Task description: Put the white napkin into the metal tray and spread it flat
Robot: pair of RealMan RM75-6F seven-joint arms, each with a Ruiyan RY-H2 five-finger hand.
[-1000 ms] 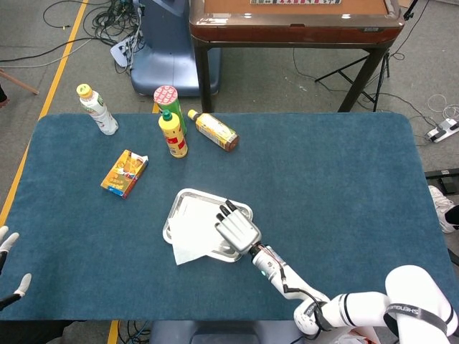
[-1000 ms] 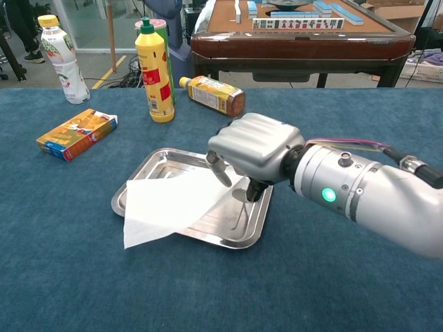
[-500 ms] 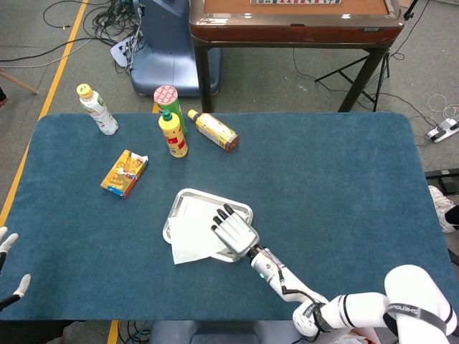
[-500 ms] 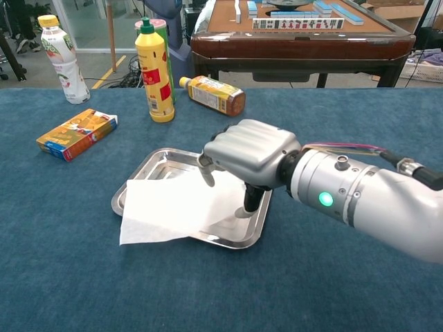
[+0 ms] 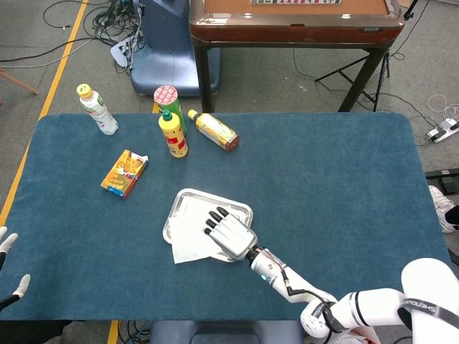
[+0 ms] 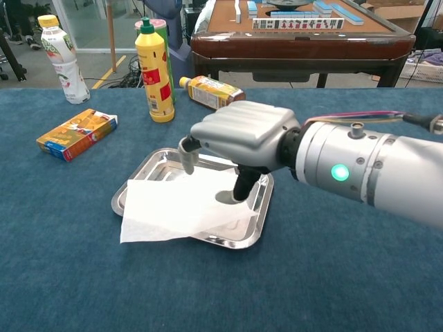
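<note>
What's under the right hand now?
The white napkin in the metal tray; the right hand spreads above it. Contact is hidden; the napkin's near corner overhangs the tray rim.

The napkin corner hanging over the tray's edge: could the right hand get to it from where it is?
Probably yes. The right hand hovers over the napkin in the metal tray, and nothing stands between it and the overhanging corner.

**Blue table, grey floor, mahjong table behind**

A blue cloth covers the table [image 5: 344, 179]. At 12 o'clock beyond it stands a brown mahjong table [image 5: 294, 21] on dark legs, tiles [image 6: 297, 23] on top. Black cables [image 5: 107, 18] tangle at 11 on the grey floor [image 5: 287, 79]; a yellow line [image 5: 61, 61] crosses it.
</note>
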